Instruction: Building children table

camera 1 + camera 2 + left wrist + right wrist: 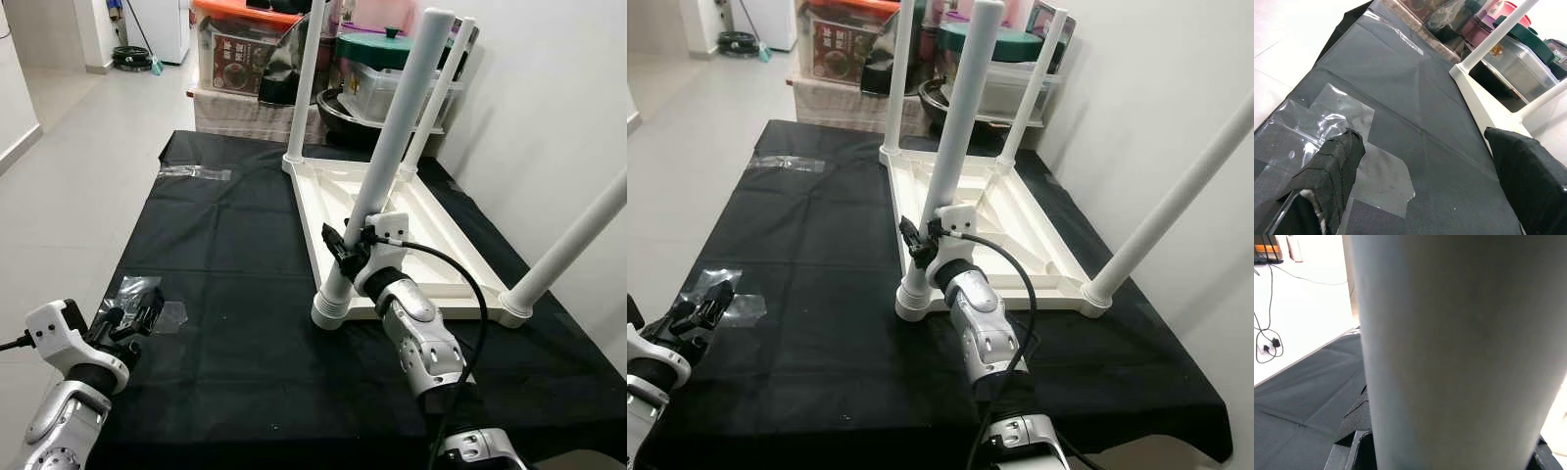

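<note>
Left gripper [132, 315]: mine, low over the cloth's near left corner, well apart from the tabletop; fingers spread wide with nothing between them, hovering over clear wrap [1332, 122].

Right gripper [351, 243]: mine, clamped on the near left leg [392, 147], low on its shaft just above the collar where it meets the tabletop. My wrist view has the white tube pressed between my two black pads.

Tabletop [431, 230]: white, lying upside down on the black cloth [225, 235], four legs standing up from its corners.

Legs: the two far ones look upright; the near left one I hold stands upright too; so does the near right leg [578, 240].

Step, as I judge it: seating or twisting the near left leg into its socket.

Risk 1: my hold is low and the shaft is smooth, so my pads may slip around it instead of turning it.

Risk 2: if I push sideways, the light tabletop may slide on the cloth, since my left gripper is not bracing it.

Risk 3: the near right leg looks seated straight, but if it is loose, any jolt to the tabletop may tip it out.

Clutter: boxes and pots [382, 69] beyond the tabletop's far edge, near the far legs.
</note>
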